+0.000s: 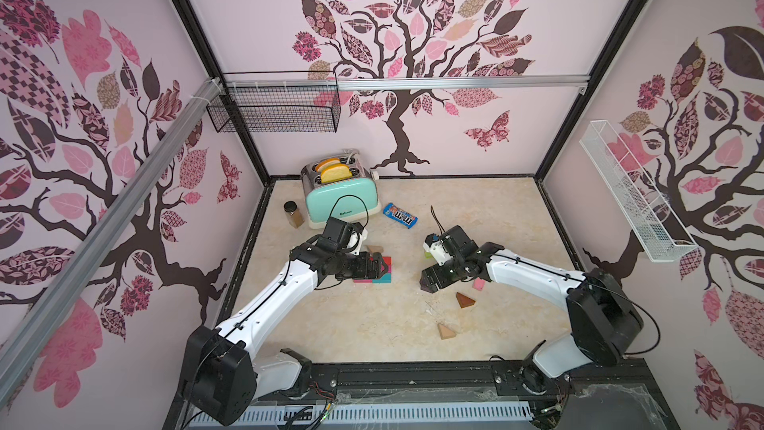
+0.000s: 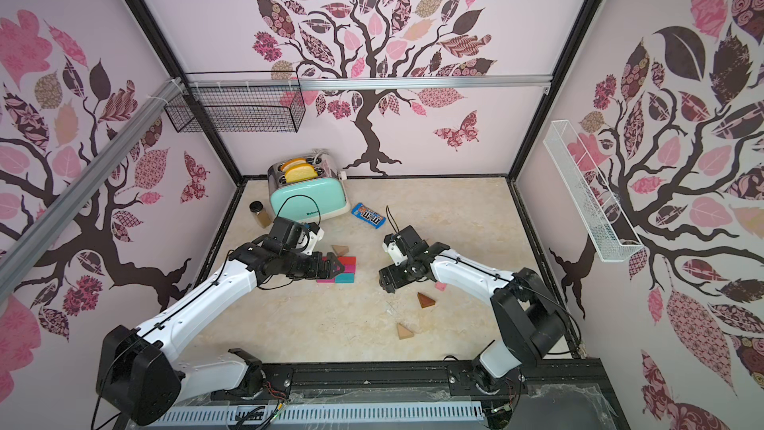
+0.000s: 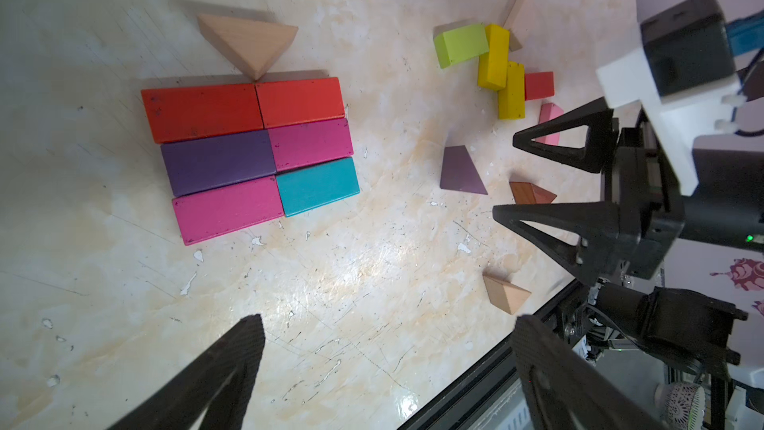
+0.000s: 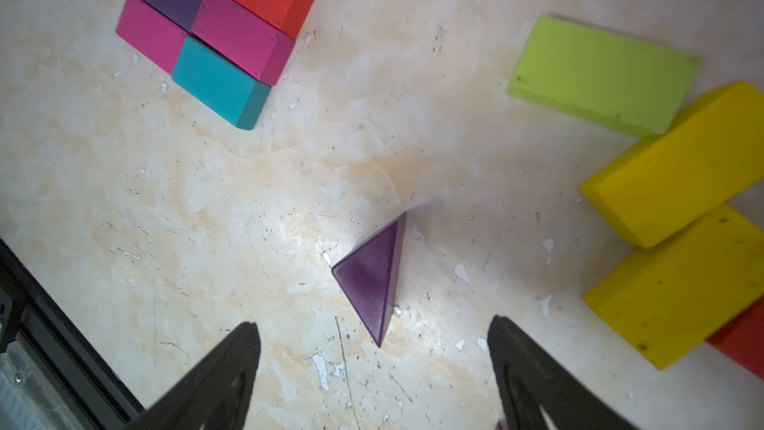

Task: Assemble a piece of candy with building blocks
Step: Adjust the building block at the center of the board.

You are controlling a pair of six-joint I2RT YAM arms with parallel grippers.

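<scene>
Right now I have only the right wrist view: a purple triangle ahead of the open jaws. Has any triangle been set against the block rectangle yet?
Observer: Yes, a tan triangle touches the red blocks with its tip at their seam.
Operator: Where is the left gripper?
Observer: The left gripper hovers open and empty by that rectangle.
Operator: Any spare triangles besides mine?
Observer: A brown triangle and a second tan triangle lie loose, well clear of it.

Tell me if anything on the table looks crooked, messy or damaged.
The six-block rectangle looks tidy. The spare green block and two yellow blocks lie in a jumbled cluster, touching at odd angles. The tabletop is scratched, with white chips in its surface.
</scene>
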